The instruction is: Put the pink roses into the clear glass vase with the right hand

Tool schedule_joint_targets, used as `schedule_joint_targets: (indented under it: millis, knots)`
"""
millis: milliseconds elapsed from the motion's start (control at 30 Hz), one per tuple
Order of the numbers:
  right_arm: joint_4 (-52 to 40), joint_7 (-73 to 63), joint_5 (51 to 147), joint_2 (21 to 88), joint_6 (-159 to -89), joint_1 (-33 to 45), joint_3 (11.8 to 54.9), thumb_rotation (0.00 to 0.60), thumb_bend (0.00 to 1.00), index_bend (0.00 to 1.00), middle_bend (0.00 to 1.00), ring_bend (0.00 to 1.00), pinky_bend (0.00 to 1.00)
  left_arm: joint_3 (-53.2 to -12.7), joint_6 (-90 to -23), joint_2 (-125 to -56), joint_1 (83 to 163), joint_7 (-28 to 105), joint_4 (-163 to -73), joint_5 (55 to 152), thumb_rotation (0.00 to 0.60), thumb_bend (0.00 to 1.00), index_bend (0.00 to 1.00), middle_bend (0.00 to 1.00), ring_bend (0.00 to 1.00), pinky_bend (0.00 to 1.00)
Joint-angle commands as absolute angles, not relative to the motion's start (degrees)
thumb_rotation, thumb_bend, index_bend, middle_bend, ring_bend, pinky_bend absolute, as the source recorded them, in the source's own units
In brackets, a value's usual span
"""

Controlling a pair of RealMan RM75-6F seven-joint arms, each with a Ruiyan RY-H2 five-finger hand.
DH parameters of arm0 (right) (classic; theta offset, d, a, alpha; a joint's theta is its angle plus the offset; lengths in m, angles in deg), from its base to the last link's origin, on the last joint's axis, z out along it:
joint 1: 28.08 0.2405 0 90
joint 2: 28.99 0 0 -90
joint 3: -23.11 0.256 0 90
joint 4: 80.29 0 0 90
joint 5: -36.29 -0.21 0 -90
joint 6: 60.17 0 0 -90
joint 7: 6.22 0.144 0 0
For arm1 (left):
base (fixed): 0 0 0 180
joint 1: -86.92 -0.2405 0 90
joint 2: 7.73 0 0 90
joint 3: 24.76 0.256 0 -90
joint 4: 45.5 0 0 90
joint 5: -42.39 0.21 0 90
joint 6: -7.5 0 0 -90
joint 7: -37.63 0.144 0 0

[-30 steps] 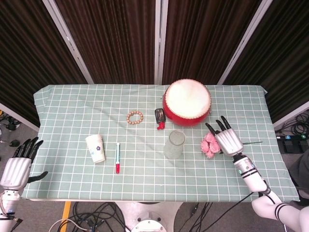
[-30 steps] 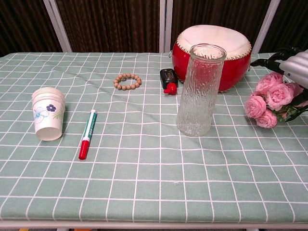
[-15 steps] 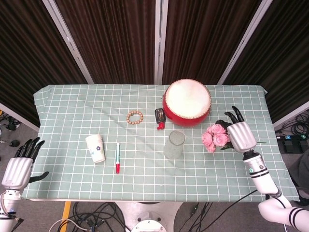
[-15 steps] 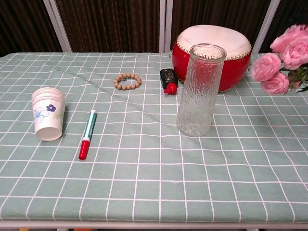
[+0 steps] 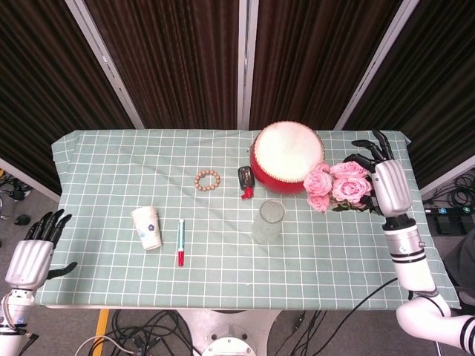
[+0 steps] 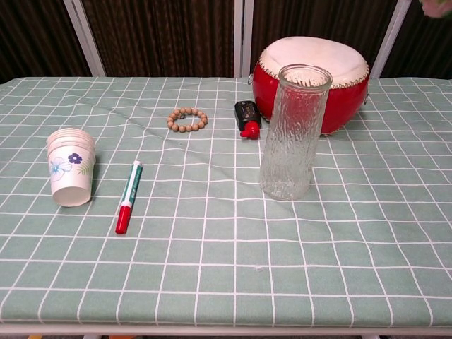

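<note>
My right hand (image 5: 389, 184) holds the bunch of pink roses (image 5: 338, 185) in the air, right of the red drum, blooms pointing left toward the vase. In the chest view only a pink sliver of the roses (image 6: 438, 6) shows at the top right corner. The clear glass vase (image 5: 268, 221) (image 6: 293, 133) stands upright and empty in front of the drum, to the lower left of the roses. My left hand (image 5: 33, 254) hangs off the table's left front corner, fingers spread and holding nothing.
A red drum (image 5: 288, 156) (image 6: 316, 80) stands just behind the vase. A small black and red object (image 5: 246, 181), a bead bracelet (image 5: 208, 179), a red-capped marker (image 5: 180, 242) and a stack of paper cups (image 5: 148, 227) lie further left on the green checked cloth (image 5: 223, 274).
My right hand has lifted the roses off the cloth and carried them up and back; they have almost left the chest view. The left hand has barely moved.
</note>
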State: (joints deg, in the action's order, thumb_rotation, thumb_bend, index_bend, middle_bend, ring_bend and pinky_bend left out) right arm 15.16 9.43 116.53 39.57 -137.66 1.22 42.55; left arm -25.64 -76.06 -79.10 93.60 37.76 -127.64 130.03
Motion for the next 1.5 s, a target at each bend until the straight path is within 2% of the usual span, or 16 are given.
schedule_joint_targets:
  millis: [33, 233, 467, 767, 1333, 1500]
  knots:
    - [16.14, 13.87, 116.00, 43.34, -139.81, 2.60, 44.90, 0.600, 0.35, 0.67, 0.71, 0.26, 0.00, -25.63, -76.07, -79.08, 93.59, 37.73, -127.53, 130.01, 0.600, 0.02, 0.09, 0.02, 0.00, 0.17]
    - [13.57, 18.02, 116.98, 51.28, -142.95, 4.79, 46.14, 0.600, 0.35, 0.67, 0.72, 0.26, 0.00, -25.74, -76.20, -78.92, 93.48, 37.16, -127.19, 129.75, 0.600, 0.02, 0.09, 0.02, 0.00, 0.17]
    - [11.76, 22.22, 115.90, 57.20, -144.62, 6.40, 48.07, 0.600, 0.35, 0.67, 0.72, 0.26, 0.00, -25.69, -76.07, -78.83, 93.34, 36.20, -126.38, 129.47, 0.600, 0.02, 0.09, 0.02, 0.00, 0.17]
    - [14.66, 24.76, 113.64, 59.29, -144.50, 9.24, 53.13, 0.600, 0.35, 0.68, 0.72, 0.26, 0.00, -25.90, -76.37, -78.05, 93.17, 35.76, -126.47, 129.22, 0.600, 0.02, 0.09, 0.02, 0.00, 0.17]
    - [15.45, 31.60, 109.26, 65.70, -142.67, 11.47, 55.46, 0.600, 0.35, 0.68, 0.72, 0.26, 0.00, -25.85, -76.62, -77.20, 92.81, 34.74, -126.01, 129.10, 0.600, 0.02, 0.09, 0.02, 0.00, 0.17]
    - [14.70, 32.18, 109.25, 67.33, -142.80, 11.59, 55.02, 0.600, 0.35, 0.68, 0.72, 0.26, 0.00, -25.89, -76.69, -76.94, 92.70, 34.28, -125.89, 129.02, 0.600, 0.02, 0.09, 0.02, 0.00, 0.17]
